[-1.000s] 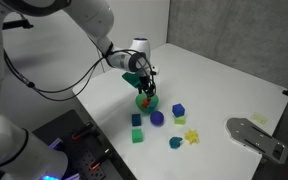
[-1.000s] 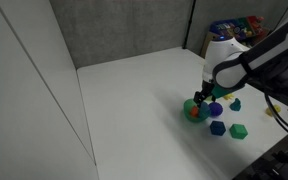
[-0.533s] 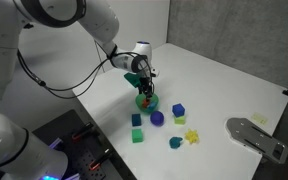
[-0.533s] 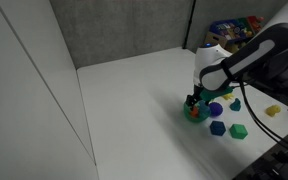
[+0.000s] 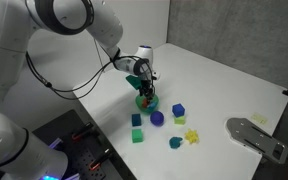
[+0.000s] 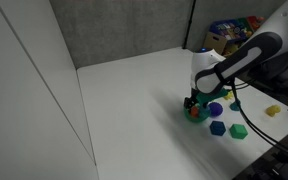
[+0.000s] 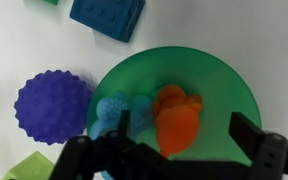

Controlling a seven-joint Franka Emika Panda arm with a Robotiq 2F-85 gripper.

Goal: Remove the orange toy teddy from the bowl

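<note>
The bright green bowl [image 7: 224, 85] fills the wrist view; it also shows under the gripper in both exterior views [image 5: 150, 101] [image 6: 191, 114]. Inside it lies the orange toy teddy [image 7: 176, 118], beside a light blue toy [image 7: 117, 112]. My gripper [image 7: 182, 130] hangs just above the bowl with its jaws open, one finger [image 7: 123, 128] at the blue toy's edge, the other finger [image 7: 248, 133] over the bowl's right side. The teddy lies between the fingers, not gripped. In the exterior views the gripper [image 5: 145, 90] [image 6: 196, 99] reaches down towards the bowl.
A purple spiky ball [image 7: 52, 104], a blue block [image 7: 108, 17] and a green cube corner [image 7: 29, 168] lie around the bowl. Several small blocks and a yellow star toy [image 5: 192, 137] lie on the white table [image 5: 224, 80]. A grey device [image 5: 256, 136] stands near the table's edge.
The gripper has lowered a little towards the bowl and the arm's upper links have shifted; the bowl and toys have not moved.
</note>
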